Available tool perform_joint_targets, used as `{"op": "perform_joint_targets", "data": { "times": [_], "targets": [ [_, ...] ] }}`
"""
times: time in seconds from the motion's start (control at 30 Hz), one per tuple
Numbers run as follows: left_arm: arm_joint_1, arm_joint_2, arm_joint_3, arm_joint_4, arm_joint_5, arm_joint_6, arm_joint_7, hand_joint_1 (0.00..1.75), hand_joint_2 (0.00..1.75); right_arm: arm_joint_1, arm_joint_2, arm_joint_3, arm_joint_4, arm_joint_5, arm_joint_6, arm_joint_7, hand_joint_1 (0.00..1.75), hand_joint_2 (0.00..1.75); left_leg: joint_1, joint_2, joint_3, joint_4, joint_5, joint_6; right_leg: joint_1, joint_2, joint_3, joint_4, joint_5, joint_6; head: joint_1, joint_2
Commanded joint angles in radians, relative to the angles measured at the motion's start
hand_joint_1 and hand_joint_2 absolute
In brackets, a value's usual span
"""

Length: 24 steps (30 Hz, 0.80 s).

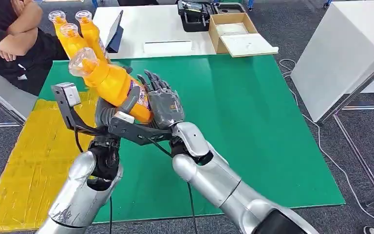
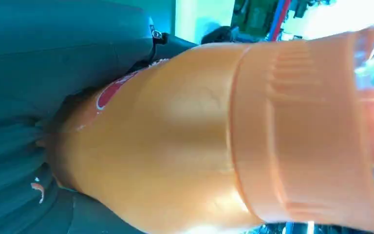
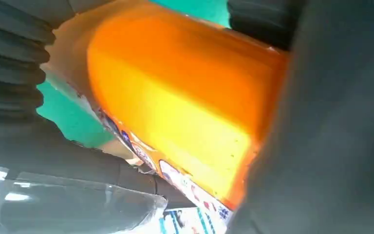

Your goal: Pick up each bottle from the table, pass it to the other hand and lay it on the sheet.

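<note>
Above the green surface [image 1: 253,122], near its left part, both hands meet around one orange bottle [image 1: 108,81]. The left hand [image 1: 108,115] grips the bottle's lower body from underneath, its fingers curled against the labelled part. The right hand [image 1: 164,102] lies against the bottle's base from the other side, dark fingers reaching up past it; whether they close on the bottle I cannot tell. The bottle is tilted, its clear cap pointing up and toward the far left corner. In the left wrist view the bottle [image 2: 214,141] lies close against grey hand parts, and in the right wrist view its orange body [image 3: 175,102] sits between dark fingers.

Three more bottles [image 1: 75,30] stand together at the far left corner of the surface. A yellow sheet [image 1: 24,165] lies along the left edge. A person [image 1: 14,34] sits beyond that corner with arms crossed. Past the far edge, a white table [image 1: 151,24] carries a cardboard box [image 1: 233,31].
</note>
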Motion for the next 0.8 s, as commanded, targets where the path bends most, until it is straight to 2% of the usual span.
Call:
{"op": "perform_joint_targets", "data": {
  "times": [0.03, 0.3, 0.33, 0.43, 0.47, 0.53, 0.6, 0.63, 0.8],
  "targets": [
    [-0.031, 0.022, 0.001, -0.017, 0.005, -0.001, -0.003, 1.75, 1.75, -0.009, -0.04, -0.06, 0.177, -0.019, 0.018, 0.01, 0.0, 0.0, 0.001, -0.004, 0.003, -0.001, 0.0, -0.003, 0.001, -0.005, 0.005, -0.001, -0.001, -0.001, 0.0, 0.0],
    [-0.008, 0.021, 0.03, -0.026, 0.005, 0.003, -0.002, 1.75, 1.75, 0.007, -0.064, -0.099, 0.178, -0.015, 0.004, -0.002, 0.0, 0.0, 0.001, -0.005, 0.005, 0.0, -0.001, -0.004, 0.001, -0.007, 0.007, -0.002, -0.002, -0.001, 0.001, 0.0],
    [-0.008, 0.021, 0.03, -0.026, 0.005, 0.003, -0.002, 1.75, 1.75, 0.007, -0.064, -0.099, 0.178, -0.015, 0.004, -0.002, 0.0, 0.0, 0.001, -0.003, 0.002, 0.0, 0.0, -0.002, 0.001, -0.003, 0.003, -0.001, -0.001, 0.0, -0.001, 0.0],
    [-0.004, 0.021, 0.027, -0.029, 0.006, 0.002, -0.001, 1.75, 1.75, 0.022, -0.067, -0.105, 0.146, -0.011, 0.006, 0.002, 0.0, 0.0, 0.0, -0.007, 0.002, 0.0, 0.0, -0.003, 0.001, -0.008, 0.005, -0.001, -0.002, 0.0, 0.005, 0.0],
    [-0.004, 0.022, 0.025, -0.028, 0.006, 0.001, -0.001, 1.75, 1.75, 0.025, -0.07, -0.107, 0.137, -0.007, 0.008, 0.003, 0.0, 0.0, -0.001, -0.003, 0.002, 0.0, -0.001, -0.002, 0.0, -0.002, 0.002, -0.001, -0.001, 0.0, 0.003, 0.0],
    [-0.005, 0.022, 0.02, -0.027, 0.007, -0.003, 0.0, 1.75, 1.75, 0.032, -0.075, -0.113, 0.111, -0.002, 0.012, 0.005, 0.0, 0.0, 0.0, -0.001, 0.001, 0.0, -0.001, -0.002, 0.001, -0.001, 0.003, -0.001, -0.001, -0.001, 0.003, 0.0],
    [-0.004, 0.02, 0.015, -0.024, 0.008, -0.007, 0.001, 1.75, 1.75, 0.031, -0.081, -0.119, 0.092, 0.004, 0.013, 0.01, 0.0, 0.0, 0.0, -0.004, 0.004, 0.0, -0.002, -0.004, 0.001, -0.005, 0.006, 0.0, -0.003, -0.001, 0.003, 0.0],
    [-0.009, 0.018, 0.012, -0.02, 0.009, -0.009, 0.002, 1.75, 1.75, 0.03, -0.081, -0.123, 0.085, 0.005, 0.017, 0.013, 0.0, 0.0, 0.0, -0.003, 0.001, 0.001, 0.0, -0.002, 0.001, -0.003, 0.002, -0.001, -0.001, -0.001, 0.003, 0.0],
    [-0.005, 0.017, 0.006, -0.016, 0.016, -0.014, 0.007, 1.75, 1.75, 0.043, -0.093, -0.134, 0.064, 0.015, 0.028, 0.019, 0.0, 0.0, 0.0, -0.003, 0.002, 0.001, -0.001, -0.003, 0.0, -0.003, 0.003, 0.0, -0.002, -0.001, 0.003, 0.0]
  ]
}}
